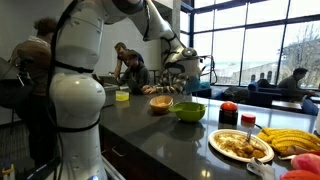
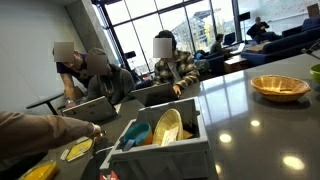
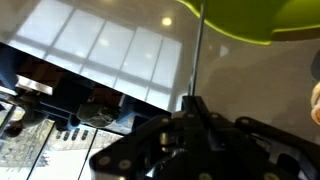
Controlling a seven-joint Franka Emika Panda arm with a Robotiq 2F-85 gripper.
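The claw point(image 3: 190, 100) is seen shut, its fingers pressed together on a thin dark rod point(image 3: 196, 50) that runs straight out from between them in the wrist view. The rod is carried above the glossy grey surface point(image 3: 110, 50), and its far end is lost at the rim of a green bowl point(image 3: 250, 20); whether it touches the bowl cannot be told.

In an exterior view the claw is hung over the middle stretch of the surface, above the green bowl point(image 1: 187, 111) and a wicker bowl point(image 1: 160, 102), which are set just beside each other. The rod itself is too fine to be made out there.

Further along the surface, towards its near end, a red-lidded jar point(image 1: 229, 115) is stood, then a plate point(image 1: 240, 146) of food, with bananas point(image 1: 292, 140) just beside the plate. A yellow-green cup point(image 1: 122, 95) is placed well apart from these, near the far end.

In an exterior view the wicker bowl point(image 2: 280, 87) is shown just beside the green bowl on the surface, and a bin point(image 2: 165, 155) loaded with dishes is set well apart from it, at the near edge.
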